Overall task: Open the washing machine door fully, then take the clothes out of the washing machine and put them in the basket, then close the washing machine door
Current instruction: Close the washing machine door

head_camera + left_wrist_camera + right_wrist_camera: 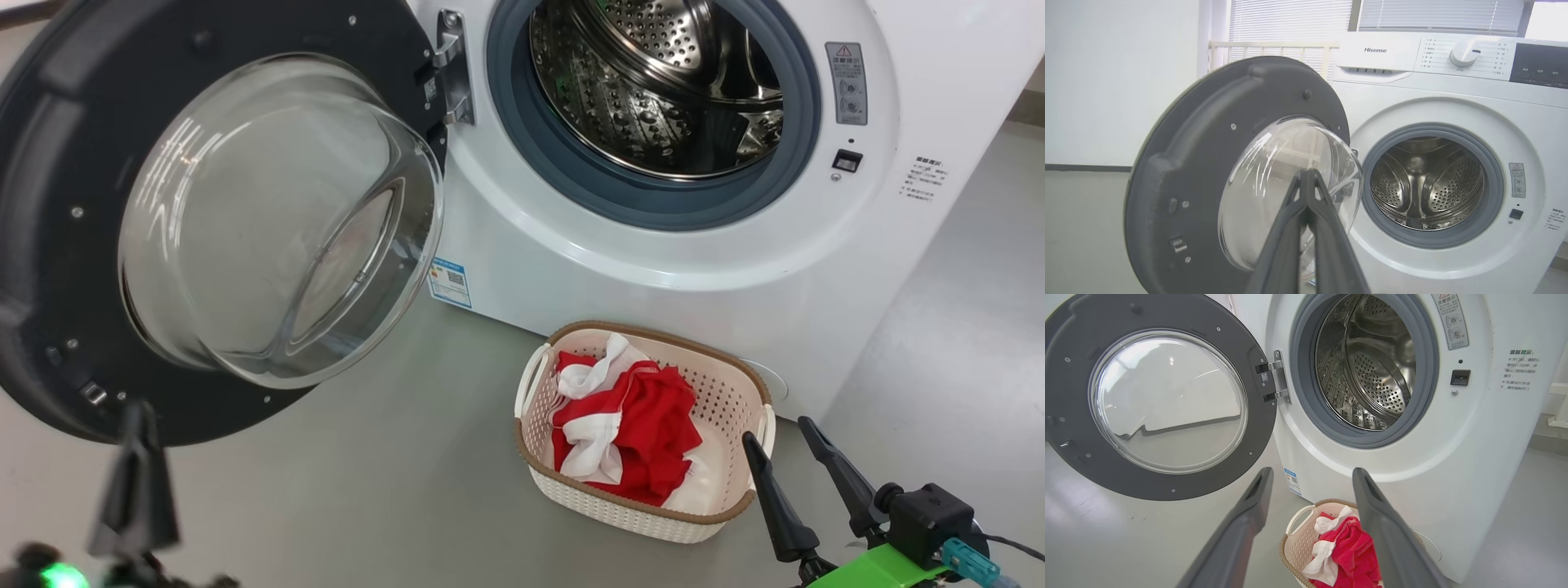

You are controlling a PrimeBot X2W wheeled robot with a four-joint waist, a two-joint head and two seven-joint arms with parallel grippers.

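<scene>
**Clothes in basket, door open**

At seven o'clock you see your left gripper (pixel 139 412) pinched shut; at five, your right gripper (pixel 777 433) is spread wide beside the basket (pixel 653 513) holding the clothes (pixel 649 420). Farther off, the washing machine door (pixel 49 245) stands open at ten and the washing machine (pixel 653 269) at one

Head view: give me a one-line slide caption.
Washing machine door wide open, drum looks empty, clothes in the basket; left gripper shut, right gripper open.

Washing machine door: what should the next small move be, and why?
Probably swing the round black-rimmed glass door shut with the closed left gripper: the perforated steel drum looks empty and the red-and-white clothes lie in the cream perforated basket.
</scene>
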